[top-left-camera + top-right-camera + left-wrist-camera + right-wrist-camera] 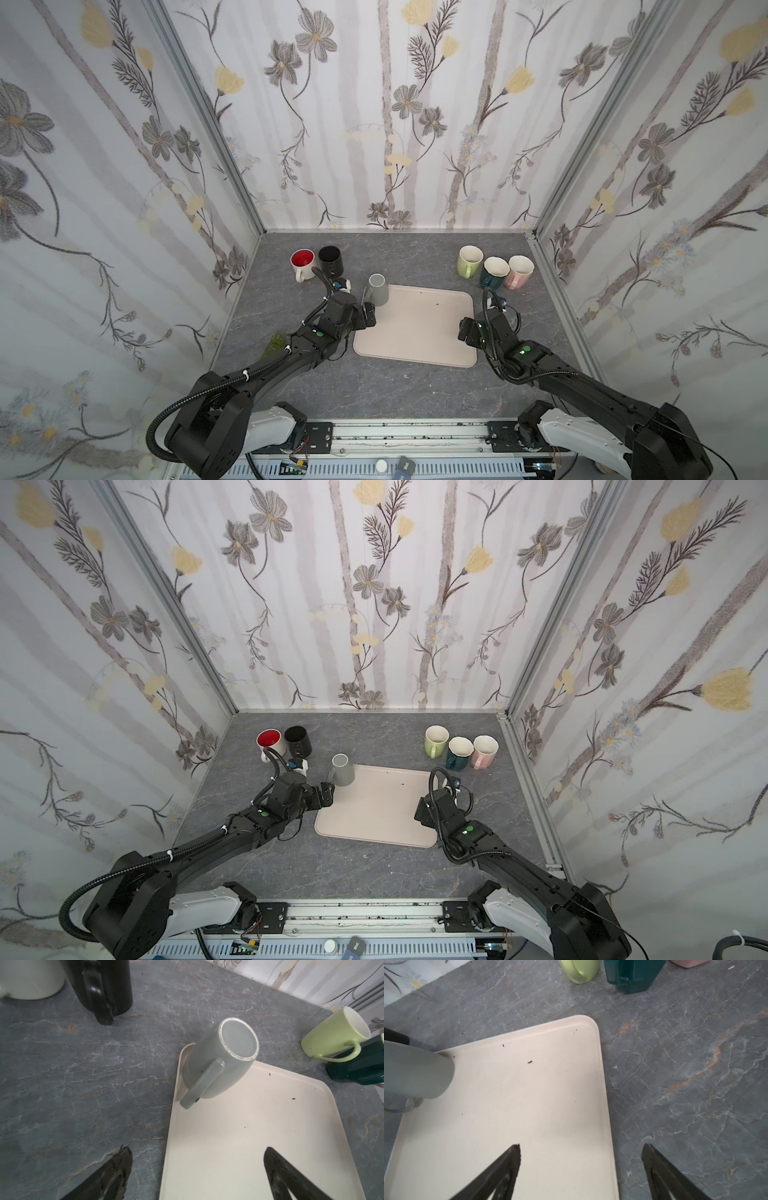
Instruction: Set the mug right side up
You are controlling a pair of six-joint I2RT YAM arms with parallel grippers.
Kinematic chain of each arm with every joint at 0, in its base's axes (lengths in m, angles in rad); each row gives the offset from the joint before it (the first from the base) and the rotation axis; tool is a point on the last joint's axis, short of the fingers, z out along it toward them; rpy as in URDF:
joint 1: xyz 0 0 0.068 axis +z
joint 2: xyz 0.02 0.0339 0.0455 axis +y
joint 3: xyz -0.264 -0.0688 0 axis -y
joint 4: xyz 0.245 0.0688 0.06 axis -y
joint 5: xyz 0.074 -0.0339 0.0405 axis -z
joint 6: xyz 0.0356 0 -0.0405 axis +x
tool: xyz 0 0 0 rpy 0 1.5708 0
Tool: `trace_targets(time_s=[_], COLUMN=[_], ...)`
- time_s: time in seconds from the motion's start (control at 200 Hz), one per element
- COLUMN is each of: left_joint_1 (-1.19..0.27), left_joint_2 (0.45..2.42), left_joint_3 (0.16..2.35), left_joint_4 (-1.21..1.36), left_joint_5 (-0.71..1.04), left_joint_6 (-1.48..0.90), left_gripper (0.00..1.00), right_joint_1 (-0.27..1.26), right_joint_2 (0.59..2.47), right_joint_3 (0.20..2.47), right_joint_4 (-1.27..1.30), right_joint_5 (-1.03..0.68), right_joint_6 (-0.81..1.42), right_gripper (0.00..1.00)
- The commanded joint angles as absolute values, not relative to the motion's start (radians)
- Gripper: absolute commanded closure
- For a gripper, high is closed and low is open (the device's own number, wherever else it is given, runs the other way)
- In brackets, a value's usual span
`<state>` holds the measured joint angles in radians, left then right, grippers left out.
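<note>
A grey mug [379,289] [343,769] stands upside down on the far left corner of a cream tray [419,336] [378,816]. The left wrist view shows its flat base [239,1041] facing up and its handle [202,1084] pointing towards the camera. My left gripper [369,316] [197,1153] is open at the tray's left edge, a short way in front of the mug, and holds nothing. My right gripper [464,328] [581,1147] is open and empty above the tray's right edge [604,1093]. The mug's side [415,1070] appears at that view's border.
A white mug with a red inside [302,262] and a black mug [330,259] stand upright at the back left. Light green [468,259], dark teal [494,272] and pink [519,271] mugs stand upright at the back right. A small green object [276,343] lies beside the left arm.
</note>
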<state>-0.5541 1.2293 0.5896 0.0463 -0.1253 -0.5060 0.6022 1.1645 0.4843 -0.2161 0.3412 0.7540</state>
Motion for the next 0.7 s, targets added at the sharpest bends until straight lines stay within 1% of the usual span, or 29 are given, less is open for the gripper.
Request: trace_targets(time_s=[0.0,0.095,0.17,0.26,0.3,0.345,0.415,0.475,0.54,0.62,0.649,0.694], left_joint_1=[-0.554,-0.554,-0.554,-0.553,-0.553,-0.552,-0.553,-0.554,-0.553,-0.554,-0.554,-0.553], left_joint_2=[1.234,1.256,1.277,1.291,1.297,1.308,1.342,1.387,1.441,1.491,1.503,1.516], left_joint_3=[0.57,0.57,0.566,0.552,0.548,0.546,0.558,0.576,0.599,0.622,0.624,0.623], left_joint_4=[-0.025,-0.06,-0.062,-0.049,-0.04,-0.037,-0.049,-0.065,-0.079,-0.084,-0.077,-0.07], left_joint_5=[-0.101,-0.083,-0.052,-0.034,-0.026,-0.017,-0.021,-0.042,-0.044,-0.028,-0.026,-0.023], left_joint_6=[-0.536,-0.545,-0.542,-0.552,-0.556,-0.555,-0.545,-0.528,-0.511,-0.506,-0.51,-0.515], left_gripper=[0.0,0.0,0.12,0.16,0.2,0.25,0.35,0.39,0.4,0.49,0.5,0.52], right_joint_1=[0.565,0.519,0.508,0.492,0.485,0.483,0.483,0.481,0.482,0.477,0.475,0.47], right_joint_2=[1.155,1.185,1.226,1.285,1.313,1.342,1.374,1.393,1.412,1.444,1.459,1.481], right_joint_3=[0.463,0.458,0.47,0.487,0.497,0.508,0.52,0.524,0.527,0.54,0.545,0.553], right_joint_4=[-0.224,-0.185,-0.177,-0.165,-0.16,-0.164,-0.169,-0.152,-0.139,-0.129,-0.129,-0.129], right_joint_5=[0.362,0.27,0.247,0.218,0.209,0.223,0.248,0.254,0.259,0.255,0.256,0.256], right_joint_6=[0.748,0.718,0.703,0.688,0.682,0.682,0.695,0.696,0.697,0.685,0.681,0.674], right_gripper=[0.1,0.12,0.13,0.17,0.21,0.28,0.3,0.32,0.38,0.43,0.44,0.49])
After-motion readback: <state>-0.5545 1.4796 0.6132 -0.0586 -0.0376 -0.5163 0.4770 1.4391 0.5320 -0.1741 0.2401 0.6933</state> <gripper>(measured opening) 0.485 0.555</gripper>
